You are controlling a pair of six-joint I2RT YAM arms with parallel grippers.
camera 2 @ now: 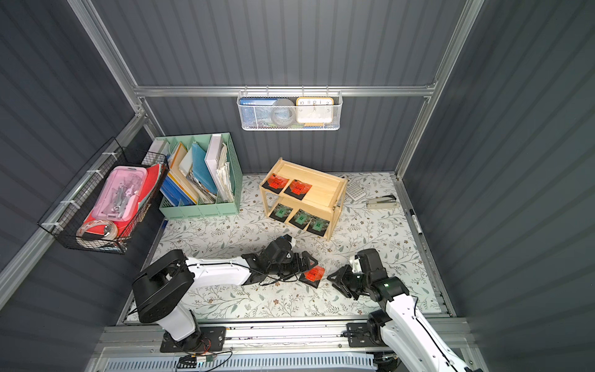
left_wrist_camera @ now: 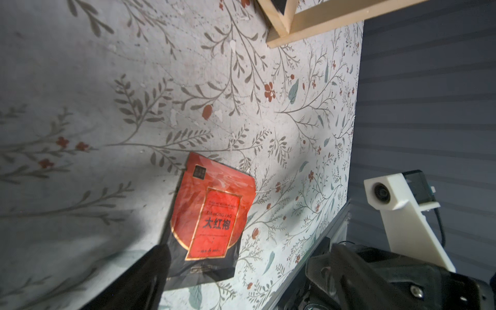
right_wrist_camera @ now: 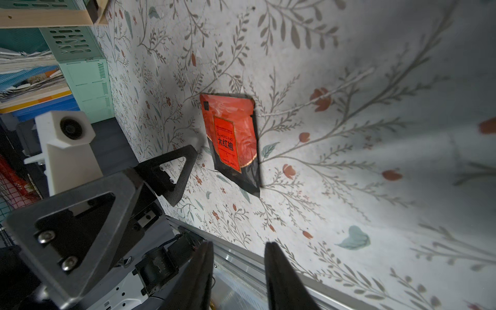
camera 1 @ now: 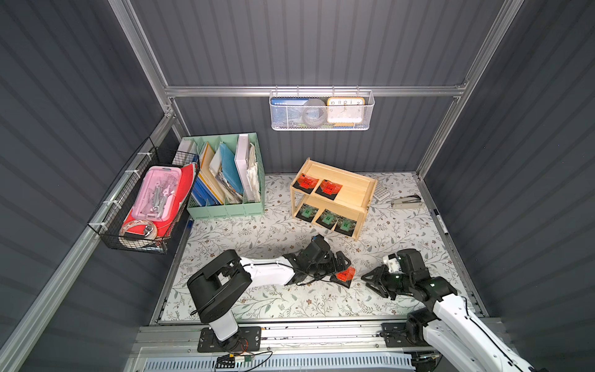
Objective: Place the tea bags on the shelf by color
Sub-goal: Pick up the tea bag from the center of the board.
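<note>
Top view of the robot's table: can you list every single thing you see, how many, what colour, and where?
table: one, floral
shelf: one, light wood, at the back
red tea bags: two, red-orange, top tier
green tea bags: three, green, lower tier
loose tea bag: one, red-orange, on the table
file organizer: one, mint green, left of the shelf
wire basket: one, black, left wall
mesh basket: one, white, back rail
clock: one, yellow-rimmed, inside mesh basket
stapler: one, grey, right of the shelf
calculator: one, pale, beside the shelf's right end
marker: one, white with a black cap, right table edge
left gripper: one, black, open by the loose tea bag
right gripper: one, black, open, empty
</note>
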